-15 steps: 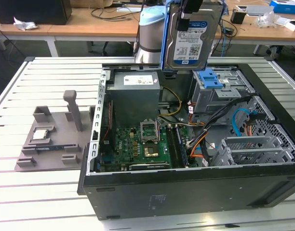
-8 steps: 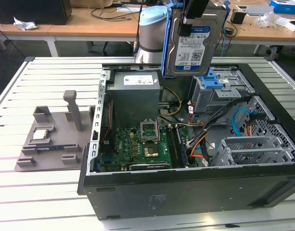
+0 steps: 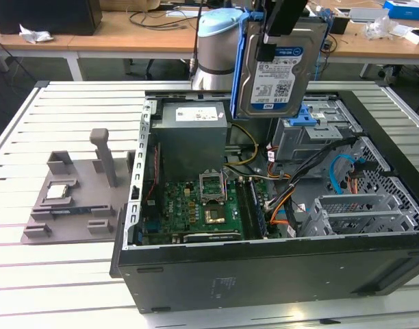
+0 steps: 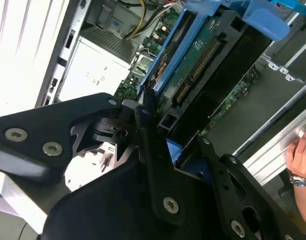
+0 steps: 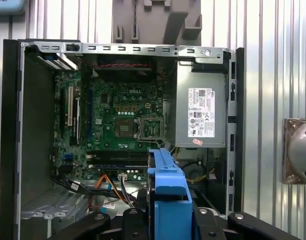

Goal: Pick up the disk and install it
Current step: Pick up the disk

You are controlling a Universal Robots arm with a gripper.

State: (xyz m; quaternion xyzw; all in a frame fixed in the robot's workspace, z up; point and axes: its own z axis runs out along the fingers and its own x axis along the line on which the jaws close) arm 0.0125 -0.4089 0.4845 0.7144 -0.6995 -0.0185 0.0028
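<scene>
The disk (image 3: 281,75), a silver-grey drive with a blue-and-white label in a blue carrier, hangs on edge above the open computer case (image 3: 264,274). My gripper (image 3: 268,48) is shut on it from above. The second wrist view has the disk's green circuit-board underside (image 4: 203,60) between my black fingers (image 4: 143,115). In the first wrist view the carrier's blue edge (image 5: 168,190) sits over the case interior, at the bottom centre, below the power supply (image 5: 200,110) in the picture.
The metal drive bay (image 3: 312,133) with a blue latch lies just under the disk. A grey fixture (image 3: 79,192) holding a small square chip (image 3: 59,192) lies at the exterior view's left. A person's hand (image 4: 300,160) rests near the case rim. Cables run inside the case.
</scene>
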